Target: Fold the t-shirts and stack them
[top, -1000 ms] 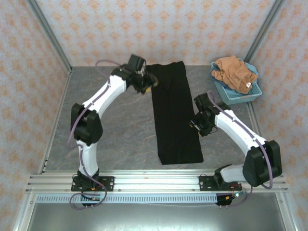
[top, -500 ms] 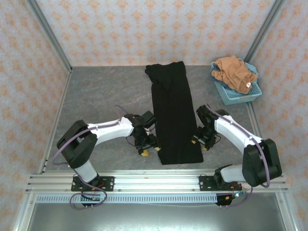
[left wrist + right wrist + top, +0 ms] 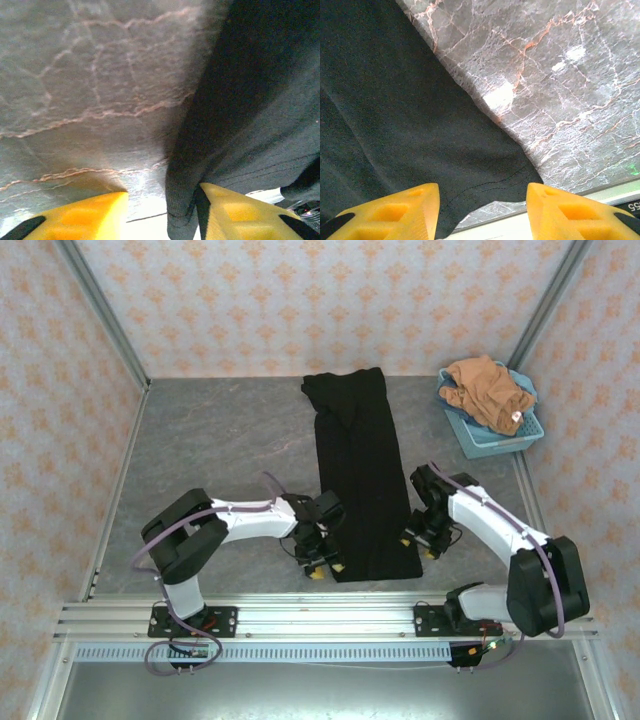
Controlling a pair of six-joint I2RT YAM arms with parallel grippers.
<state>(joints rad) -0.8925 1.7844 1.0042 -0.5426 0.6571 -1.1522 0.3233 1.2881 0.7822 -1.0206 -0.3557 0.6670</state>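
I see the black t-shirt (image 3: 358, 480) lying as a long strip mid-table (image 3: 220, 450). Left gripper (image 3: 160, 212) unclenched, jaws astride its near-left edge. Right gripper (image 3: 482, 210) unclenched over the near-right corner. Orange-brown t-shirt (image 3: 485, 390) heaped in the blue basket (image 3: 492, 443).

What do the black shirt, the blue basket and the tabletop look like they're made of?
Black shirt: soft matte knit cloth, probably cotton; it creases and drapes.
Blue basket: likely rigid plastic, slotted walls.
Tabletop: grey marble-look surface, veins and slight glare, possibly laminate.

Bright, even overhead light; white glare on the table (image 3: 499, 97); blurry left wrist view
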